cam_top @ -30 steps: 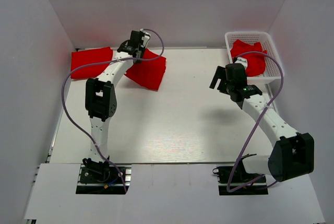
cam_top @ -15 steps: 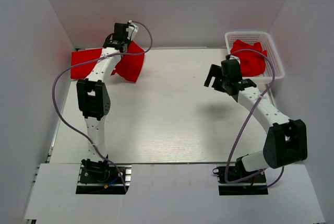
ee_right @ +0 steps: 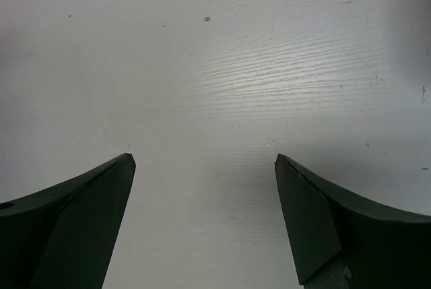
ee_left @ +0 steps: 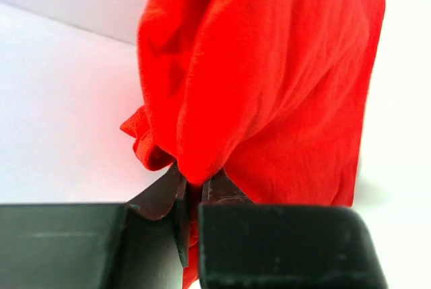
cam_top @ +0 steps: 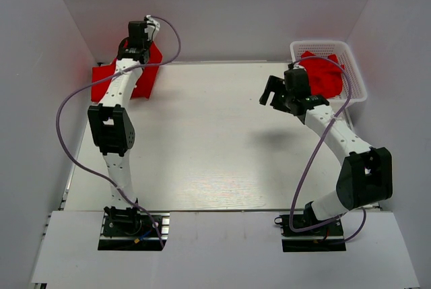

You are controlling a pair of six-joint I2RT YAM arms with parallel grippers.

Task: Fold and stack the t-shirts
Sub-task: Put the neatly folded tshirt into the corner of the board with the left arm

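Note:
My left gripper [cam_top: 139,48] is at the table's far left corner, shut on a fold of a red t-shirt [cam_top: 147,77] that hangs down from it. In the left wrist view the cloth [ee_left: 269,87] bulges just above the pinching jaws of the left gripper [ee_left: 192,184]. A second red t-shirt [cam_top: 102,77] lies folded on the table just left of the hanging one, partly hidden by my arm. More red t-shirts [cam_top: 324,79] sit in the white basket [cam_top: 353,73]. Just left of that basket my right gripper [cam_top: 275,93] hovers open and empty over bare table [ee_right: 205,161].
The white table [cam_top: 215,141] is boxed in by white walls at the left, back and right. The basket stands in the far right corner. A purple cable loops along each arm.
My left gripper has carried the red t-shirt left and farther back, over the folded one. The right gripper has shifted slightly left and back, still open.

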